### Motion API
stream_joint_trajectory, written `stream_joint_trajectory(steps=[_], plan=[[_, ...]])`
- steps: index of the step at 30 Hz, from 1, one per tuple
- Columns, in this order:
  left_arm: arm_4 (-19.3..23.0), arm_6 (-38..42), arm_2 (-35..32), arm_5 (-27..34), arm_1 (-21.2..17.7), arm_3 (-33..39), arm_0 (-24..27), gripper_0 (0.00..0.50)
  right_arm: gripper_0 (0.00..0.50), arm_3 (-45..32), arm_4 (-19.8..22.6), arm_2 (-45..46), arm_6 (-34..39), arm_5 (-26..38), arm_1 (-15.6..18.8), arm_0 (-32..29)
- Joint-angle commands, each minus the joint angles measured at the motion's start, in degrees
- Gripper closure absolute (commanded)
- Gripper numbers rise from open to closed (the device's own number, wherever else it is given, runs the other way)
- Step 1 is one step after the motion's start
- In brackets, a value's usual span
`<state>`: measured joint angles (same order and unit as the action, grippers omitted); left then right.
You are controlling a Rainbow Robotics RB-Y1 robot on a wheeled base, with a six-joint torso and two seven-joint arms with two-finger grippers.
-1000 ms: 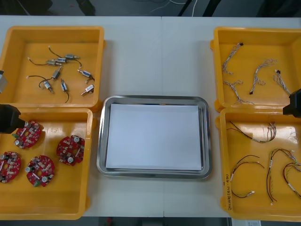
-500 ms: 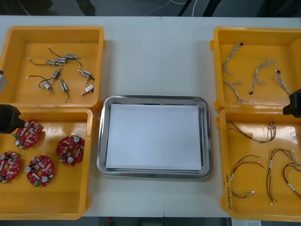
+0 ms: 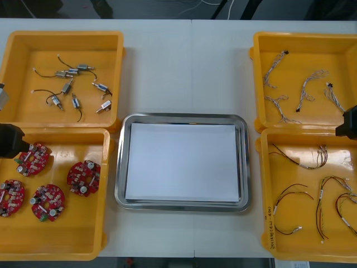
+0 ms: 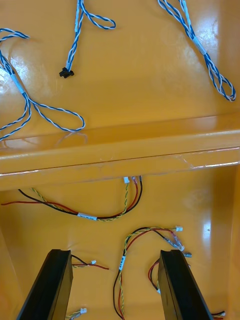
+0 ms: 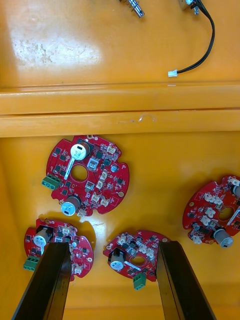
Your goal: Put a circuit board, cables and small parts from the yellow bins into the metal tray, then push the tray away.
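Left pincer [image 5: 114, 246] wide, empty, over circuit boards [image 5: 86, 175] | right pincer [image 4: 115, 253] wide, empty, over red and yellow cables [image 4: 131, 201] | both unmoved since earlier

The right gripper [image 4: 115, 257] hangs, jaws apart, over red and yellow cables [image 4: 134, 197] in a bin [image 4: 200, 210].

No change is detectable. The left gripper [image 5: 112, 250] and right gripper [image 4: 114, 257] hold the same positions; contents of the yellow bins [image 3: 61, 35] are undisturbed.
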<state>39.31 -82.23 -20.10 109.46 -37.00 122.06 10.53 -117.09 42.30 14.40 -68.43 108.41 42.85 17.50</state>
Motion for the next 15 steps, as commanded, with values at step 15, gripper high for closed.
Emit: stream_joint_trajectory(steps=[15], plan=[[0.5,4.0,1.5,0.0,-0.5,-0.9,1.0,0.000,0.000,-1.1,-1.0,0.8,-3.7,-0.4,2.8,-1.9]])
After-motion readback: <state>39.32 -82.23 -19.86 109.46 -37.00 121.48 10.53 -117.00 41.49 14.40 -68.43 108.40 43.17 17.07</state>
